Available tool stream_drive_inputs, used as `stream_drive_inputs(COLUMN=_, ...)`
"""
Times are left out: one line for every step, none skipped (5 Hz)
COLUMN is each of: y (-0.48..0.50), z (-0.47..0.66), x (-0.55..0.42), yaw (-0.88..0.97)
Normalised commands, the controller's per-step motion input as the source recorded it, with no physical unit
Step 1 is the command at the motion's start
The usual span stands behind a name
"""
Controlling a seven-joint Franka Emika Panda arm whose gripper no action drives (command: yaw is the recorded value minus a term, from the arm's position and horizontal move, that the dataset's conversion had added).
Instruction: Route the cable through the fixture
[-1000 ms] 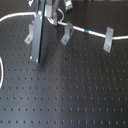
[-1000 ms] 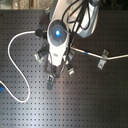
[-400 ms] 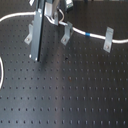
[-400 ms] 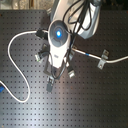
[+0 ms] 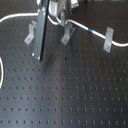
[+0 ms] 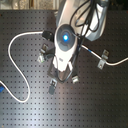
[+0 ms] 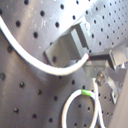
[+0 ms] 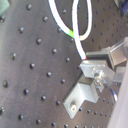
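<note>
The cable [image 5: 80,26] is a thin white cord crossing the far part of the black board. Its blue band [image 5: 90,31] lies between the middle fixture [image 5: 66,34] and the right fixture [image 5: 107,40]. A green band [image 7: 86,93] shows on a loop of cable [image 8: 71,34] in both wrist views. My gripper [image 7: 92,59] is shut on the cable beside a grey bracket [image 7: 70,45], also seen as the gripper [image 8: 89,65] above that bracket [image 8: 82,97]. The arm hides the grip in the second exterior view.
A third bracket [image 5: 31,35] stands at the first exterior view's left. The cable's slack sweeps in a wide arc [image 6: 11,65] at the second exterior view's left. The arm's body [image 6: 64,42] covers the board's middle there, with small brackets [image 6: 74,80] near its base.
The arm has shifted only slightly over the middle fixture. The cable now bows beyond the right fixture, where it ran nearly straight.
</note>
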Motion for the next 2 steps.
stream_drive_inputs(y=-0.351, z=-0.27, x=0.188, yaw=0.25)
stream_drive_inputs(y=-0.472, z=-0.24, x=-0.166, yaw=0.25)
